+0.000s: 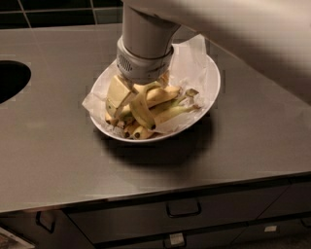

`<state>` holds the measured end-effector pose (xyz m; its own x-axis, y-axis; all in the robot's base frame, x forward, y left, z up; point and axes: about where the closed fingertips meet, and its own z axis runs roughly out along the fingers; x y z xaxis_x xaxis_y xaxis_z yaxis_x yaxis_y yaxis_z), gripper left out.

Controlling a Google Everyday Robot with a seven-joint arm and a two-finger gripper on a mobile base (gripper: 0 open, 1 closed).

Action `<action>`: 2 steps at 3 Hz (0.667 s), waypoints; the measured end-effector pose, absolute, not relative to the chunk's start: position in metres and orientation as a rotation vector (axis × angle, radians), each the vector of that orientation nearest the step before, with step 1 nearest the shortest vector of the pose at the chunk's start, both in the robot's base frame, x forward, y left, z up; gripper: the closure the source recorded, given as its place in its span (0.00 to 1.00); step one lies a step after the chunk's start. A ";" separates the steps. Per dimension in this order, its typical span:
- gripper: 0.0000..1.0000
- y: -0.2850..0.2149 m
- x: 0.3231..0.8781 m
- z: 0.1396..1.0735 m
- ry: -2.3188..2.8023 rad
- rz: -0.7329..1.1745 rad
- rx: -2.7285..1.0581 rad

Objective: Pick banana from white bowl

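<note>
The white bowl (206, 99) sits on the grey counter, wide and shallow, lined with crumpled white paper. Several bananas lie in its front left part. The banana (142, 111), strongly curved, yellow-green with a dark tip, lies on top of the pile with its tip pointing toward the front. My gripper (130, 103) reaches straight down from the grey wrist into the pile, right at the banana's left side. The wrist hides the back of the pile and part of the gripper.
A dark round sink opening (9, 80) is cut into the counter at the left. The counter's front edge runs below the bowl, with drawers (183, 209) under it. A dark tiled wall (58, 12) stands behind.
</note>
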<state>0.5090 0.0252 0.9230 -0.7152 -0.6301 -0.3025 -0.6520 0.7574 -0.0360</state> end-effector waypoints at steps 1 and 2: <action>0.25 0.023 0.511 0.924 2.663 0.083 -0.975; 0.23 0.021 0.511 0.931 2.651 0.065 -0.959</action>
<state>0.5108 0.0207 0.9313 -0.7236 -0.6155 -0.3122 -0.6300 0.7738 -0.0653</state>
